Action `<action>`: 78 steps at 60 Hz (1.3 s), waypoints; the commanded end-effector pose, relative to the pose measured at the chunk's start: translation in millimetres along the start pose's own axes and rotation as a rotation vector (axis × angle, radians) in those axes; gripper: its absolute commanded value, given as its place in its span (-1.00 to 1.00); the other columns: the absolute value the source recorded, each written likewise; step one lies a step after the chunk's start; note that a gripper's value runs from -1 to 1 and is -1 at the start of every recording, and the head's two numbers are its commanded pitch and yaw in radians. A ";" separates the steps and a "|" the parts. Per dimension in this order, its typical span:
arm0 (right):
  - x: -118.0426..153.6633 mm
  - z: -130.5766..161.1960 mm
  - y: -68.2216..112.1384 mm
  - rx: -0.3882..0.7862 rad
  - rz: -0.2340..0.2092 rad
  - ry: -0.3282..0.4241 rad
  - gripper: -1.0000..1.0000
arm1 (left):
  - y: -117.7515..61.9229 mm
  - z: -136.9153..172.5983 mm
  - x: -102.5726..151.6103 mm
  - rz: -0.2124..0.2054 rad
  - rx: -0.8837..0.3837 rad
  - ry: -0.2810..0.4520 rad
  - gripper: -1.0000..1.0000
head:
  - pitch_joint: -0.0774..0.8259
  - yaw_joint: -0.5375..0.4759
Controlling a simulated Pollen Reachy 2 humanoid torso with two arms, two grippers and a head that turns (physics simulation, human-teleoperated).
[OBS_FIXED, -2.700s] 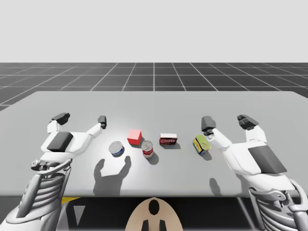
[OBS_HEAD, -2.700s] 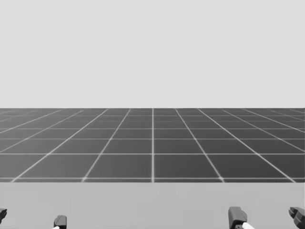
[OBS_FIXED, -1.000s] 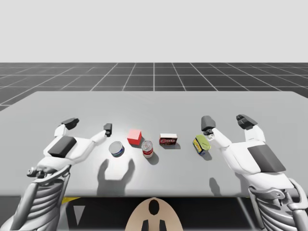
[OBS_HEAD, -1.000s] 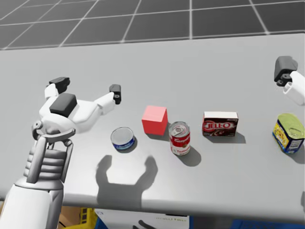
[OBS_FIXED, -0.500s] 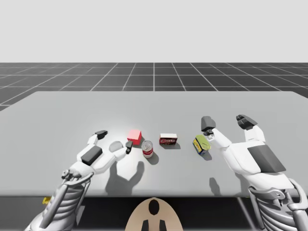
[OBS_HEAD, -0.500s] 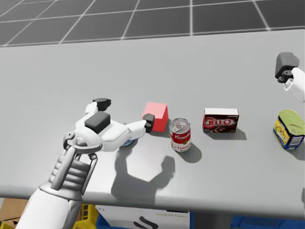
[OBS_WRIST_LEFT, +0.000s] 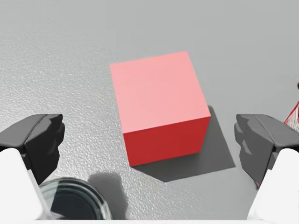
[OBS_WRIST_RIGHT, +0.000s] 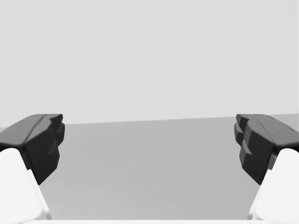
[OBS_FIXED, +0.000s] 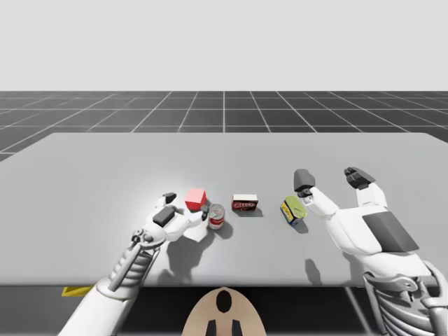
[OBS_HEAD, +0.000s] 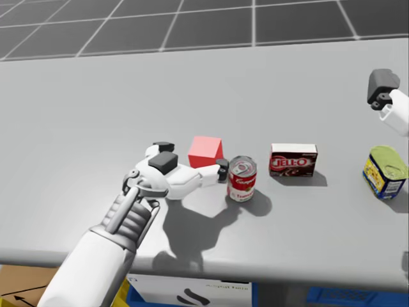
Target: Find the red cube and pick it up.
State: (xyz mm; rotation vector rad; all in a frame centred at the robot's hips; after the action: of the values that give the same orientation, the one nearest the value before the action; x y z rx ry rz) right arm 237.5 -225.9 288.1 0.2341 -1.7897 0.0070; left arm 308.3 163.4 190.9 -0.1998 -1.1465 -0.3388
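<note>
- Reaching for the small red cube (OBS_HEAD: 205,151) is, in my judgement, the step in hand. The cube sits on the grey table (OBS_HEAD: 77,102), a little left of centre in the head view.
- My left gripper (OBS_WRIST_LEFT: 150,140) is spread wide and touches only the red-and-white can. In its wrist view the cube lies just ahead, in line with the gap between the fingers and apart from both.
- The cube sits slightly turned against the fingers, so a small wrist twist would likely square the pads to two opposite faces.
- Advancing until the pads flank the cube's middle, then closing, seems best.
- Crowding is the risk: the upright red-and-white can (OBS_HEAD: 241,179) stands against one finger, and a low round metal tin (OBS_WRIST_LEFT: 70,200) lies under the gripper.
- My right gripper (OBS_FIXED: 330,178), at the high view's right, is also released and holds nothing. It is near the yellow-green can (OBS_FIXED: 292,210).
</note>
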 end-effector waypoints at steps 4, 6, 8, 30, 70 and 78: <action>-0.2 1.0 0.9 0.000 -0.017 0.001 -1.00 | -22.3 -26.3 -1.5 0.069 0.029 0.163 -1.00 | 0.59 0.38; 0.0 1.2 1.4 0.000 -0.018 0.001 -1.00 | -22.8 -30.7 -1.6 0.075 0.032 0.170 -1.00 | 0.59 0.39; 0.1 1.2 1.3 0.000 -0.018 0.000 -1.00 | -23.3 -32.8 -1.7 0.074 0.038 0.172 -1.00 | 0.59 0.38; 0.6 1.6 1.5 0.002 -0.021 0.001 -1.00 | -35.5 -63.7 -8.9 0.099 0.052 0.238 -1.00 | 0.58 0.39; 1.2 2.2 1.3 -0.001 -0.023 -0.002 -1.00 | -43.9 -56.3 -11.5 0.077 0.037 0.195 1.00 | 0.06 0.40; 1.5 1.3 -0.1 -0.005 -0.023 -0.004 -1.00 | -44.0 -55.9 -11.0 0.073 0.038 0.193 1.00 | -0.16 0.38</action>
State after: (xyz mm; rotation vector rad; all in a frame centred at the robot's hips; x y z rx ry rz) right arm 235.6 -226.9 289.9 0.2435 -1.7909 0.0021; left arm 345.1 132.5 161.4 -0.1136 -1.0688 -0.2841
